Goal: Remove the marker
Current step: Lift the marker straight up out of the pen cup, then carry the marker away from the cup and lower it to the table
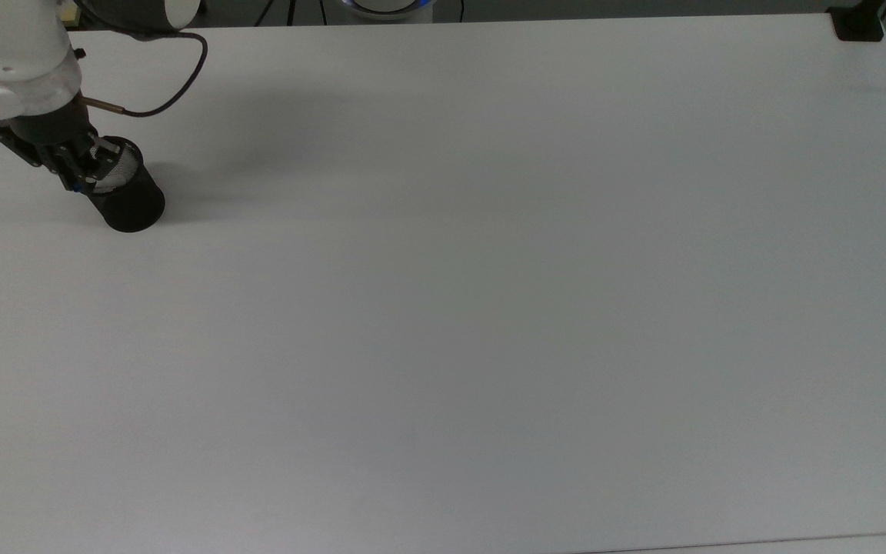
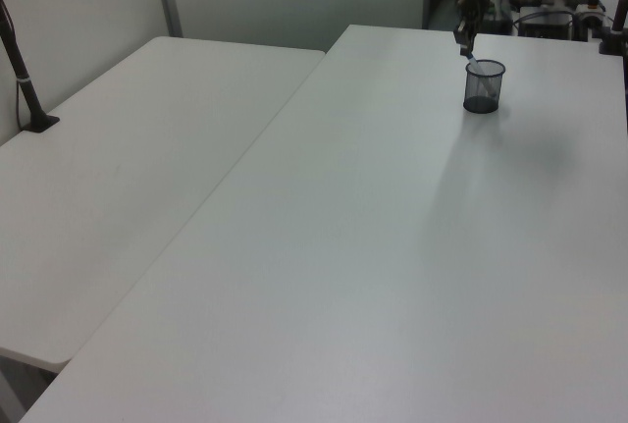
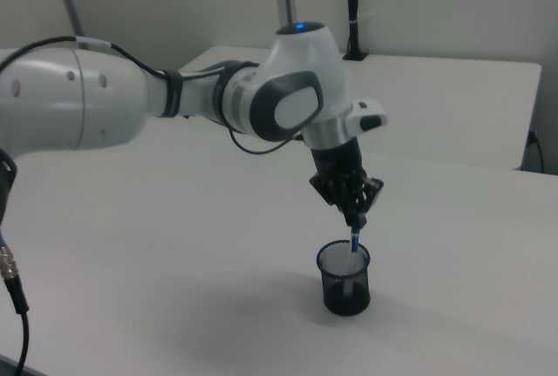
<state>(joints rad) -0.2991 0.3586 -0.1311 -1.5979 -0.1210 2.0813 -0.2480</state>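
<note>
White table [image 1: 489,308]; marker [image 3: 354,241] between fingers [image 3: 358,215].

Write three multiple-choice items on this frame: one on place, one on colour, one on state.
1. Where is the marker?
A. flat on the table
B. partly inside the mesh cup
C. on the floor

2. What colour is the mesh cup?
A. black
B. red
C. yellow

3. What is the pincer doing?
A. hanging open far from the cup
B. shut on the marker
C. gripping the cup's rim

B: its lower end dips below the rim.
A: the mesh is black.
B: its fingers pinch the marker's top, above the cup.
</note>
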